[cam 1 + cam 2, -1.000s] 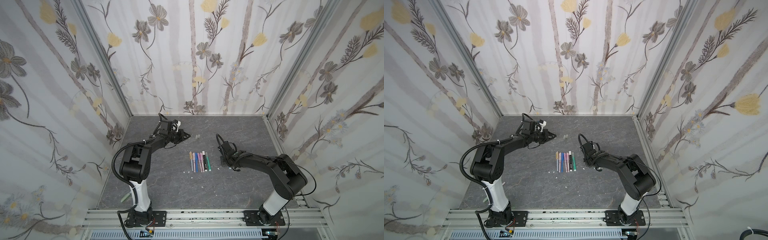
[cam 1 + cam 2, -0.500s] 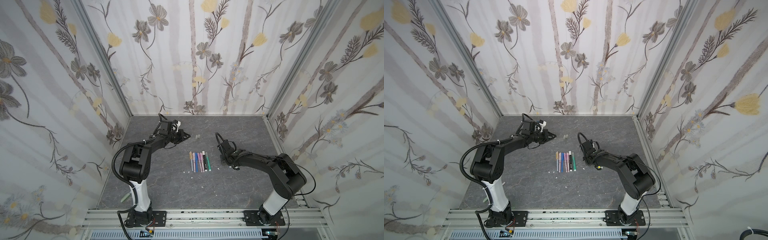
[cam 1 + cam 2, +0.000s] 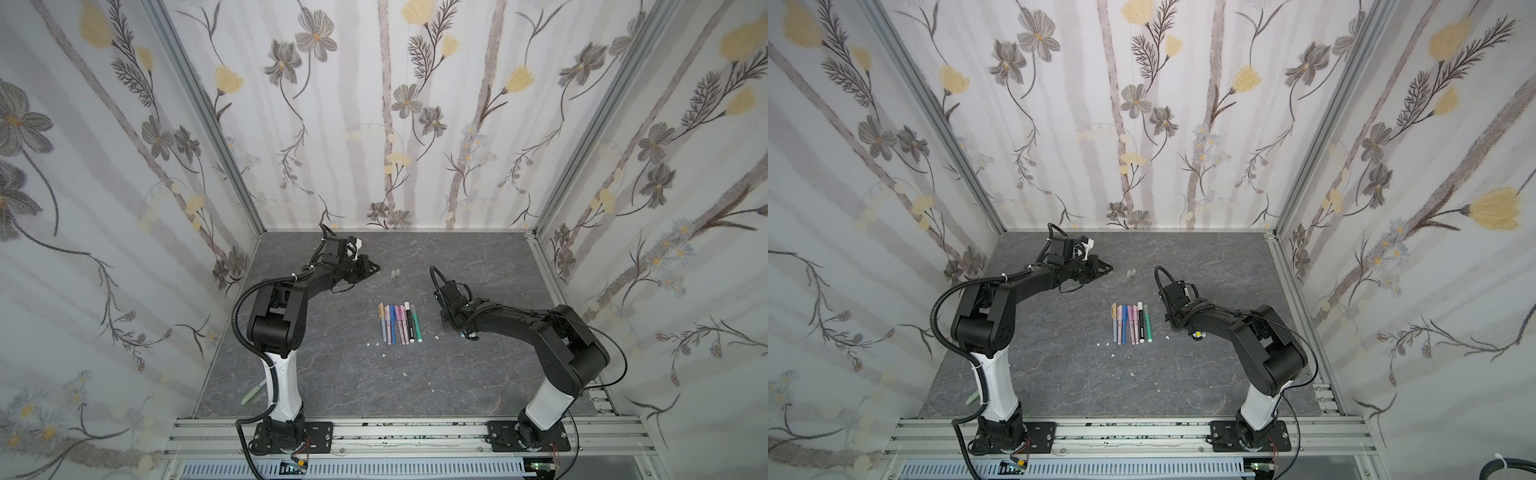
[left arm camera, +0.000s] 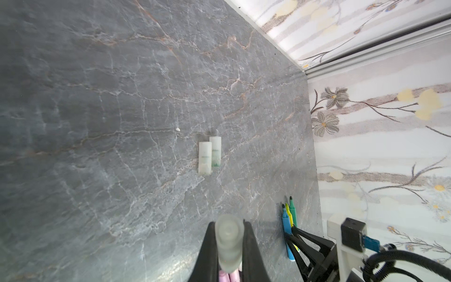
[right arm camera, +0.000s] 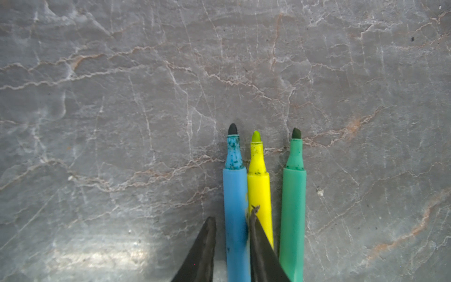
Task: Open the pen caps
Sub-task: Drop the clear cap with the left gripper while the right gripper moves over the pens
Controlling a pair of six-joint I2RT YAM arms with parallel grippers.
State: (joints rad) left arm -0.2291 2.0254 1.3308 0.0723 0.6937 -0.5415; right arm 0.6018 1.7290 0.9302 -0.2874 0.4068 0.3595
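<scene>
- Left hand (image 4: 229,223) is clamped on a translucent cap (image 4: 229,241), blurred, with 1 end hidden inside the grip; in both top views that cap is too small to make out.
- Right hand (image 5: 231,217) has its fingers (image 5: 202,246) apart astride the blue marker (image 5: 235,207), a gap showing on 1 side; in both top views the arm hides this.
- 3 uncapped markers lie side by side between the middle and right edge of the surface (image 3: 332,374): blue, yellow marker (image 5: 260,190), green marker (image 5: 294,207).
- 2 loose caps (image 4: 205,158) lie touching near the far edge.
- 7 pens (image 3: 398,326) form a row mid-surface, whole only in the top views.
</scene>
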